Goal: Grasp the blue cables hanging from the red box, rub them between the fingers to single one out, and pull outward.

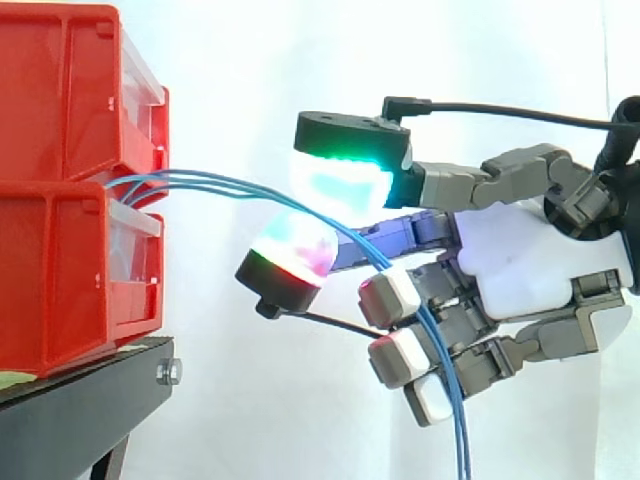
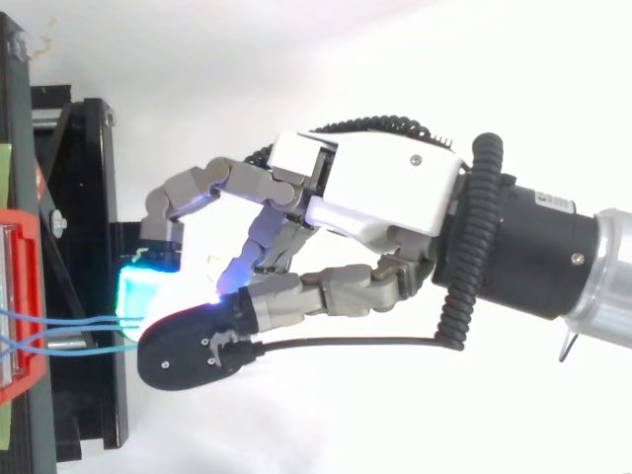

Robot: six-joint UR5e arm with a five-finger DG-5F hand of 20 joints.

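Pinches the blue cables (image 1: 215, 185) a short way out from the red box (image 1: 70, 200), between two glowing pads (image 1: 345, 180) closing from above and below on the bundle. Curls the other fingers loosely on the side farther from the red box and lets the slack drop past them. Counts as grasp still under way, judging by that pinch. Shows several strands side by side where they leave the front of the red box, so none singled out yet. Leaves the rubbing and the pull away from the red box to do. Places the hand (image 1: 540, 260) well clear of the red box, level with it and higher than the black stand (image 1: 80, 400) beneath the red box.
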